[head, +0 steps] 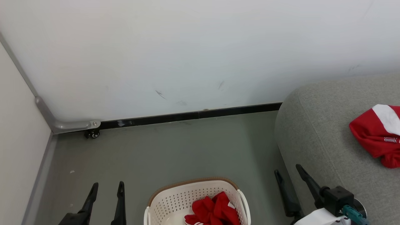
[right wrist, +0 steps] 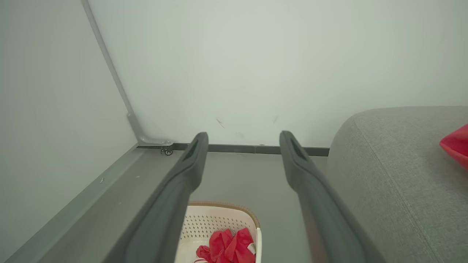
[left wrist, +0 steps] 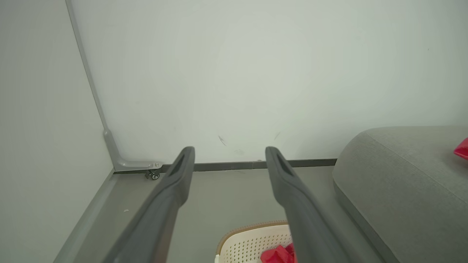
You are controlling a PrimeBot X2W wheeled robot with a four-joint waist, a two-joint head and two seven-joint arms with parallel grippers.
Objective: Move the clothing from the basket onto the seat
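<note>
The cream basket (head: 175, 200) with a brown rim stands on the floor at the bottom middle, holding crumpled red clothing (head: 214, 211). Another red garment with a white stripe (head: 376, 134) lies on the grey seat (head: 318, 131) at the right. My left gripper (head: 107, 187) hangs open left of the basket, with nothing between its fingers. My right gripper (head: 289, 171) stands open between the basket and the seat's rounded end, also empty. The left wrist view shows the basket (left wrist: 245, 243) and clothing (left wrist: 278, 255) below its open fingers (left wrist: 182, 171). The right wrist view shows the basket (right wrist: 215, 223), clothing (right wrist: 228, 248) and seat (right wrist: 395, 175).
A white wall with a dark skirting strip (head: 193, 116) runs across the back. A pale panel on a small caster (head: 93, 133) closes off the left side. Grey floor (head: 175, 150) lies between the basket and the wall.
</note>
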